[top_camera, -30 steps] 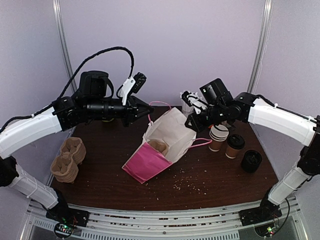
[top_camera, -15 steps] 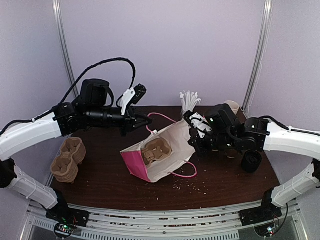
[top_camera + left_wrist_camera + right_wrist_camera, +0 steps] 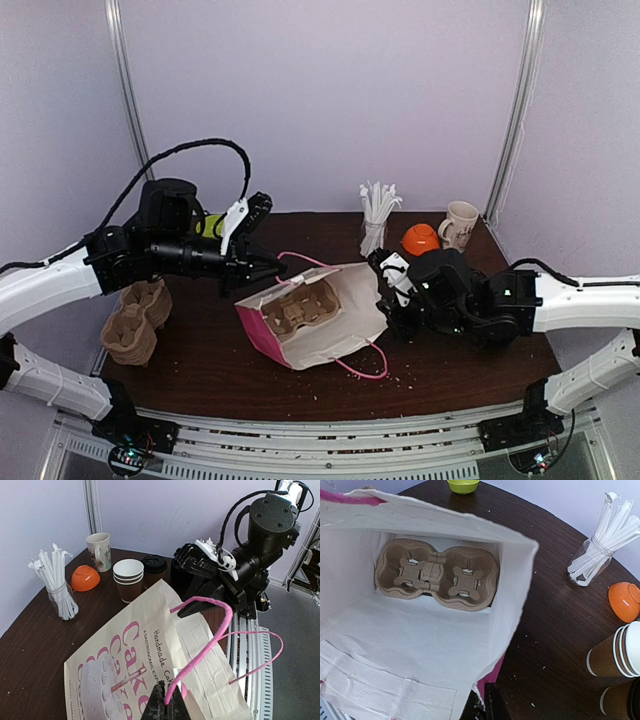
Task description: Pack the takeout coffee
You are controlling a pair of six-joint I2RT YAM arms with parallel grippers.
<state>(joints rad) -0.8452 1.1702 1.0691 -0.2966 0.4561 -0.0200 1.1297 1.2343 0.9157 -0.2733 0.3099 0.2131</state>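
Dark table (image 3: 200,370), lilac walls (image 3: 320,100); L pincer (image 3: 165,704) clamps bag handle (image 3: 212,625), R pincer (image 3: 486,706) bag rim (image 3: 517,597).

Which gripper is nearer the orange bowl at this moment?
Right. The right gripper, shut on the paper bag's rim, sits just in front of the orange bowl. The left gripper pinches the pink handle, farther from the bowl.
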